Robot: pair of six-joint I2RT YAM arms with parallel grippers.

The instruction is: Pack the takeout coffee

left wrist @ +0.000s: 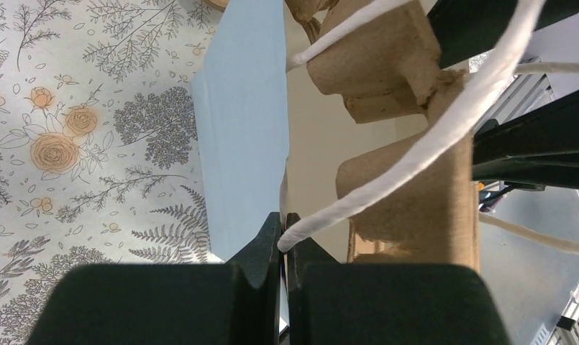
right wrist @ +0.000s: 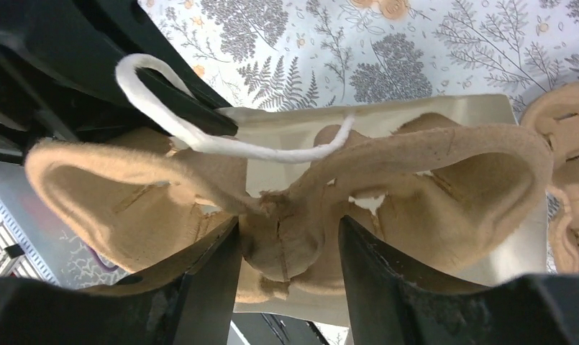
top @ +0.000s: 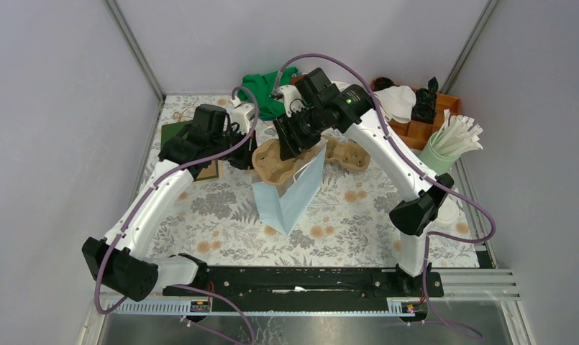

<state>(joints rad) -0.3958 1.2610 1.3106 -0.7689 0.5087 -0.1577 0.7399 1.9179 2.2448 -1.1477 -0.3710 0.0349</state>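
A pale blue paper bag [top: 290,194] stands open in the middle of the table. My left gripper [top: 244,159] is shut on the bag's left rim; in the left wrist view its jaws [left wrist: 283,219] pinch the bag wall [left wrist: 243,144] where a white cord handle [left wrist: 416,144] comes out. My right gripper [top: 295,140] is opening around a brown pulp cup tray [top: 283,157] in the bag's mouth. In the right wrist view its fingers [right wrist: 286,230] straddle the middle knob of the tray [right wrist: 430,165]. The takeout coffee is not in view.
A second pulp tray [top: 347,153] lies right of the bag. A green cloth [top: 268,90] lies at the back. An orange wooden organiser [top: 423,118] and a pale green holder of white sticks [top: 452,140] stand back right. A dark green flat item [top: 178,133] lies left.
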